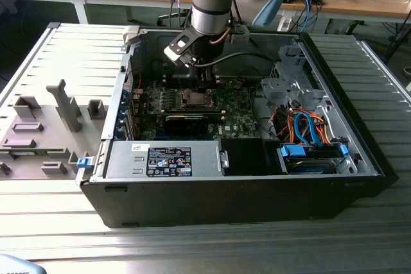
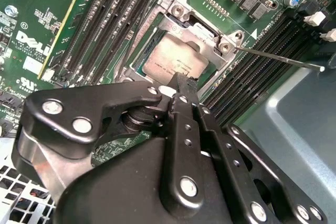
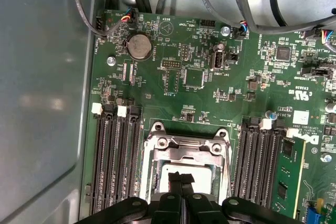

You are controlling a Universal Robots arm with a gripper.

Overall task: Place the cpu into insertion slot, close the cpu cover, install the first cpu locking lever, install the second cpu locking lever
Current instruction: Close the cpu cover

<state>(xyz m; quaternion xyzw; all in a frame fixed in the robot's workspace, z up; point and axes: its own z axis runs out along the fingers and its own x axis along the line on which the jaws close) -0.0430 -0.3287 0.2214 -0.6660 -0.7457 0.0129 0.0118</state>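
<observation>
gripper: clenched, tips pressed together, nothing seen held between them; tips are set over the edge of the cpu, and contact cannot be told.
cpu: laid flat in the insertion slot, silver top seen through the cover window.
insertion slot place: on the motherboard, between two banks of memory slots, toward the far wall of the case; the case is set mid-bench.
cpu cover: judged lowered over the chip, frame lying around it; full seating cannot be confirmed.
locking lever: a thin rod is seen sticking out from the socket corner, judged not latched; a second lever is not made out.
step in hand: judged to be cover closing, with cpu placement taken as done.
how it is done well: pressure is best put on the frame edge, not the chip top; the push is kept straight down and light; sideways drag is avoided so the chip is not shifted in its seat.
risk: the cover could be left proud if the free rod is caught under it.
</observation>
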